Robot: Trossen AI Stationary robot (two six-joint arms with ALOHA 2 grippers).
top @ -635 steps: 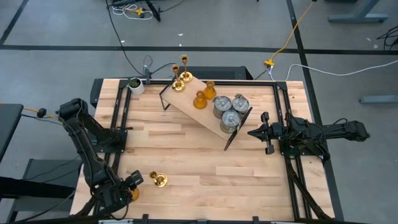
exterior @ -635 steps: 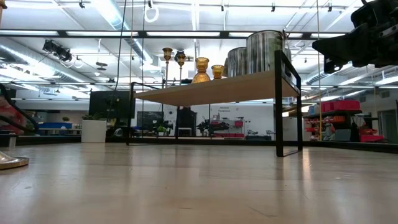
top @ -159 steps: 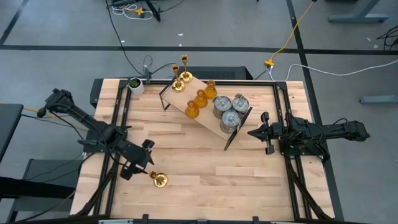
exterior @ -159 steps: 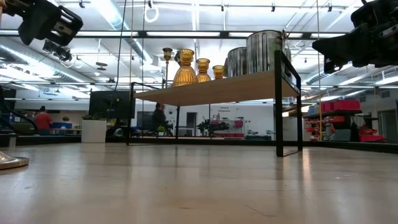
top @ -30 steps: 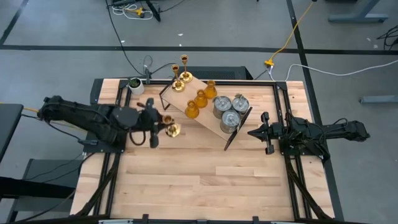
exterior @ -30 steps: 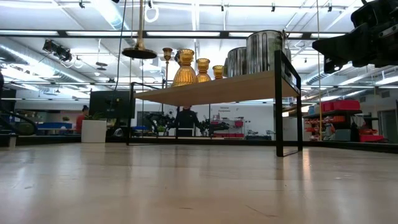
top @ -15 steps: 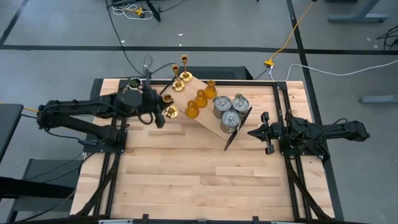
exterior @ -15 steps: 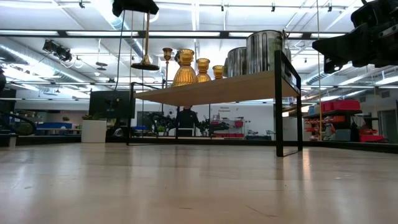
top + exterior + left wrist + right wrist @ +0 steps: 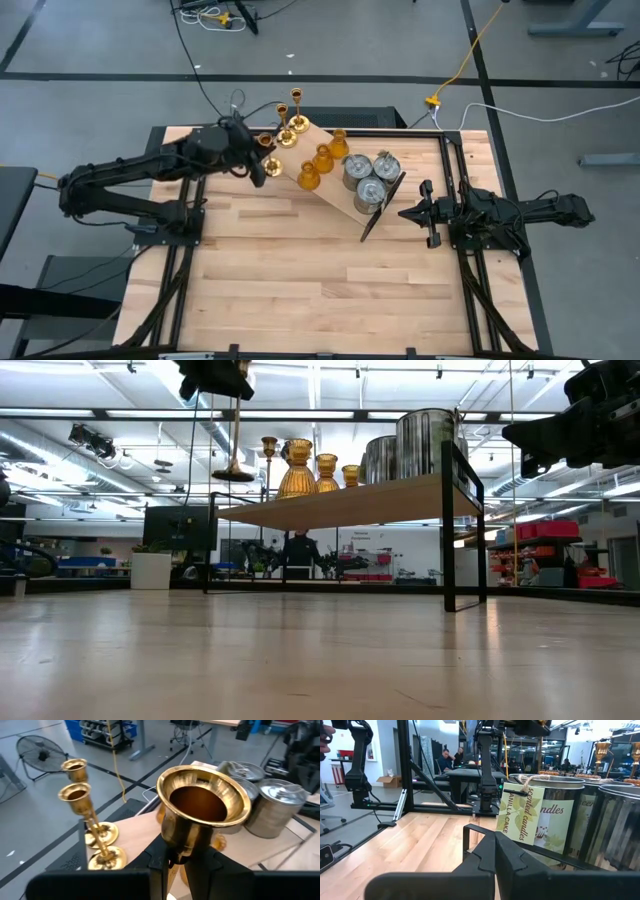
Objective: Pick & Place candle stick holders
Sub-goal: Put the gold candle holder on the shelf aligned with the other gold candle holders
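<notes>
We see the left gripper (image 9: 252, 160) clenched on a brass candle holder (image 9: 202, 812), held above the shelf's left end. Right gripper (image 9: 425, 212) sits clenched, empty.

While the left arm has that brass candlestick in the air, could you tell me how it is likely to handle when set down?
The brass candlestick is tall and slim on a small round base, so it probably tips easily if set down tilted. Its polished metal looks slippery, and the left gripper holds only the thin stem, so it might twist. It looks rigid, not fragile.
</notes>
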